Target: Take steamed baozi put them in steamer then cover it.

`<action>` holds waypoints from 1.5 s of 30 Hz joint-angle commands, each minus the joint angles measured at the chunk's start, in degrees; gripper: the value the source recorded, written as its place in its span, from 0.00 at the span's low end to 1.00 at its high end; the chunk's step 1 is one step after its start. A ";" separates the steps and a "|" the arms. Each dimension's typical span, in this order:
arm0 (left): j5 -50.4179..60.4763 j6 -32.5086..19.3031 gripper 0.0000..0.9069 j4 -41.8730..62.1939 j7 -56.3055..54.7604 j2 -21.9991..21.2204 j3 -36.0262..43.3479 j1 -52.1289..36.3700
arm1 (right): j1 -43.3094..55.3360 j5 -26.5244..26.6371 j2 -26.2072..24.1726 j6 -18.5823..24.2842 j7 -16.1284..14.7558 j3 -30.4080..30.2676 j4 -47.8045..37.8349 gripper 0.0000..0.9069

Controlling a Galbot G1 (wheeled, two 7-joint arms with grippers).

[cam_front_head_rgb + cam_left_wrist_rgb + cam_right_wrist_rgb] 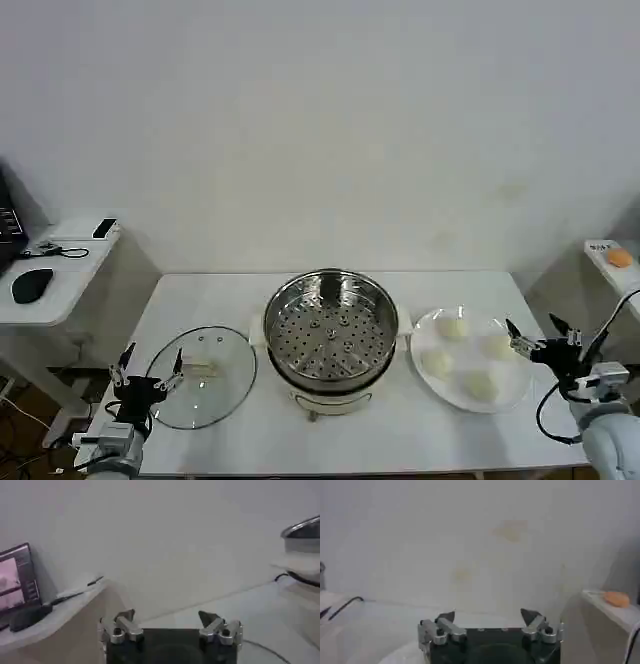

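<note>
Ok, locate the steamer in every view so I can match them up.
Head view: steamer dead centre, between lid and plate.
Left wrist view: its steel rim and cream base at the frame edge, beyond the open left gripper.
Right wrist view: cannot tell; a dark sliver at the frame edge may be it.
Shared landmark: the white table, in all three.

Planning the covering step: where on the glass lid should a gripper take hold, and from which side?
Grip the cover by its cream bar handle at the centre, coming from above; it lies flat on the table, its rim hard to pinch. The open left gripper is nearest.
</note>
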 commanded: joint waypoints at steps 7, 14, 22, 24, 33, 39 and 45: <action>0.89 1.43 1.00 -4.09 -0.23 -2.20 -0.29 2.62 | 29.07 -14.28 -20.63 -9.68 -25.89 -21.73 -10.28 1.00; 2.65 1.44 1.00 -5.88 -0.94 -2.52 -0.59 5.00 | 53.56 -32.92 -23.07 -0.74 -52.96 -42.54 -20.32 1.00; 3.73 1.81 1.00 -8.83 -1.33 -4.02 -1.82 7.19 | 72.00 -41.74 -19.93 3.23 -69.79 -61.56 -30.95 1.00; 3.73 2.00 1.00 -10.05 -1.11 -4.47 -1.81 7.87 | 74.86 -42.34 -18.13 3.10 -70.78 -64.35 -33.56 1.00; 3.48 2.33 1.00 -10.17 -1.14 -4.97 -1.58 8.20 | 76.29 -49.34 -10.08 7.38 -71.19 -67.86 -42.72 1.00; 4.55 2.27 1.00 -9.52 -1.05 -4.75 -1.44 8.50 | 72.79 -53.05 -5.70 7.75 -69.34 -64.73 -44.36 1.00; 4.71 2.25 1.00 -8.98 -1.04 -4.54 -1.69 8.54 | 70.05 -57.20 -2.93 8.57 -66.94 -62.28 -46.56 1.00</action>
